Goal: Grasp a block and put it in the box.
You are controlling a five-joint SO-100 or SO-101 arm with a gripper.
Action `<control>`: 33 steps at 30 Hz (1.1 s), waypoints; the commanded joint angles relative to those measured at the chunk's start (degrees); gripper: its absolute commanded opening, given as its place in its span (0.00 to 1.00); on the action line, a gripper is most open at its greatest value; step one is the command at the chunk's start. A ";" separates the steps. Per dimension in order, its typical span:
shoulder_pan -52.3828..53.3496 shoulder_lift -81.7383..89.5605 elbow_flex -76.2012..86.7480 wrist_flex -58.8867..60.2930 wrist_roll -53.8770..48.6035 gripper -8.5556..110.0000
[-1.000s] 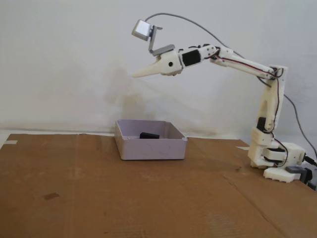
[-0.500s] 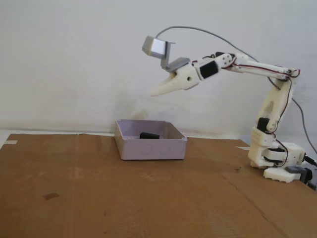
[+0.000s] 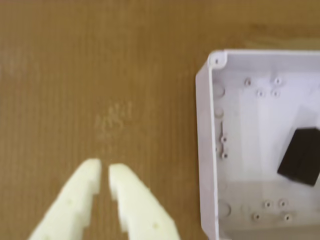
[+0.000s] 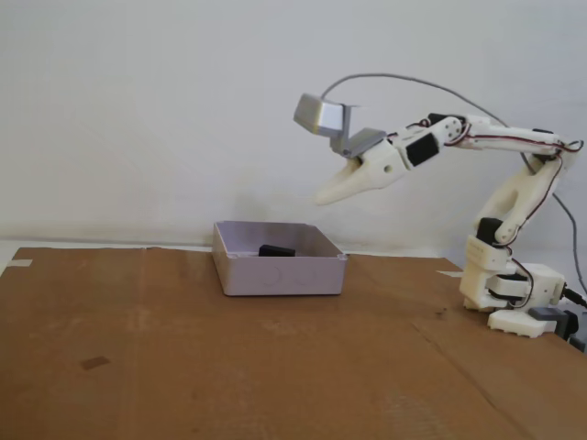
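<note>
The black block (image 4: 275, 250) lies inside the pale grey box (image 4: 280, 274) on the cardboard; in the wrist view the block (image 3: 300, 156) rests at the right of the box (image 3: 206, 150) floor. My gripper (image 4: 323, 198) hangs high in the air, above and to the right of the box, with its white fingers together and nothing between them. The wrist view shows the gripper (image 3: 104, 172) over bare cardboard left of the box, only a thin slit between the fingertips.
A brown cardboard sheet (image 4: 183, 367) covers the table. The arm's white base (image 4: 514, 298) stands at the right edge. The silver camera module (image 4: 319, 115) with its grey cable rides on the wrist. A white wall stands behind.
The arm has drawn back to the right and slightly down, carrying the shut gripper away from above the box. The block stays in the box.
</note>
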 commanded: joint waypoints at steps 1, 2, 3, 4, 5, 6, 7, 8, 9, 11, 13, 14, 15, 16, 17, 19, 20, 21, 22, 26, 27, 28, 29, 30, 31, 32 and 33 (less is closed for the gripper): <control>0.00 8.96 1.67 -3.25 0.18 0.07; 0.00 10.02 2.99 -3.25 0.18 0.07; 0.00 11.07 4.39 -3.25 0.18 0.07; 0.00 12.13 5.80 -3.25 0.18 0.07; 0.00 13.27 7.21 -3.25 0.18 0.07; 0.00 14.41 8.70 -3.25 0.18 0.07; 0.00 15.64 10.20 -3.25 0.18 0.07; 0.00 16.88 11.69 -3.25 0.18 0.07; 0.00 18.19 13.10 -3.25 0.18 0.07; 0.00 20.83 16.08 -3.25 0.18 0.07; 0.00 23.64 19.25 -3.25 0.18 0.07; 0.00 25.14 20.83 -3.25 0.18 0.07; 0.00 26.46 22.41 -3.25 0.18 0.07; 0.00 27.86 23.91 -3.25 0.18 0.07; 0.00 29.18 25.40 -3.25 0.18 0.07; 0.00 31.90 28.13 -3.25 0.18 0.07; 0.00 33.22 29.44 -3.25 0.18 0.07; 0.00 34.54 30.85 -3.25 0.18 0.07; 0.00 35.77 32.17 -3.25 0.18 0.07; 0.00 40.43 37.18 -3.25 0.18 0.07; 0.00 41.57 38.14 -3.25 0.18 0.07; 0.00 42.80 39.11 -3.25 0.18 0.07; 0.00 43.95 40.08 -3.25 0.18 0.07; 0.00 45.00 41.04 -3.25 0.18 0.07; 0.00 46.14 42.01 -3.25 0.18 0.07; 0.00 47.20 42.98 -3.25 0.26 0.07; 0.00 48.34 43.86 -3.25 0.26 0.07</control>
